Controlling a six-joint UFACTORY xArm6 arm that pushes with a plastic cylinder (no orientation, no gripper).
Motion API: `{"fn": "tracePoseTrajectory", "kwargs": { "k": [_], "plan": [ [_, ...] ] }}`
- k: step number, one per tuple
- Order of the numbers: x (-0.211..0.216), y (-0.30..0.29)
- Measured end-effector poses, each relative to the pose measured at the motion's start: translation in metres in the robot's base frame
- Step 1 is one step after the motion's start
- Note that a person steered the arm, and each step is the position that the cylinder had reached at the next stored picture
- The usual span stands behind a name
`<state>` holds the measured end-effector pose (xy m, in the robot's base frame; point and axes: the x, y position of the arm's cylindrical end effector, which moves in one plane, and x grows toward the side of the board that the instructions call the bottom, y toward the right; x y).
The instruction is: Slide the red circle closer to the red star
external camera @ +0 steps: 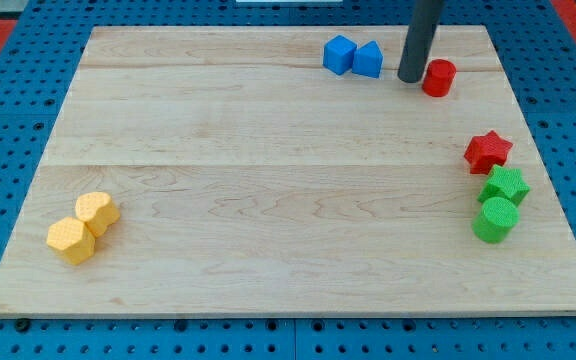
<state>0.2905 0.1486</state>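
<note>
The red circle point(439, 77) sits near the view's top right on the wooden board. The red star point(488, 151) lies lower and further right, near the board's right edge. My tip point(410, 78) stands just left of the red circle, touching or almost touching its left side. The dark rod rises from the tip out of the view's top.
Two blue blocks point(339, 54) point(369, 60) sit left of my tip at the view's top. A green star point(505, 185) and a green circle point(495, 219) lie just below the red star. Two yellow blocks point(97, 211) point(72, 240) sit at the lower left. The board's right edge point(558, 190) is close to the star.
</note>
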Motion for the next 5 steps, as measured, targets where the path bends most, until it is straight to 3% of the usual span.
{"fn": "tracePoseTrajectory", "kwargs": {
  "k": [1,3,5],
  "plan": [
    [-0.011,0.013],
    [0.023,0.098],
    [0.061,0.1]
  ]
}}
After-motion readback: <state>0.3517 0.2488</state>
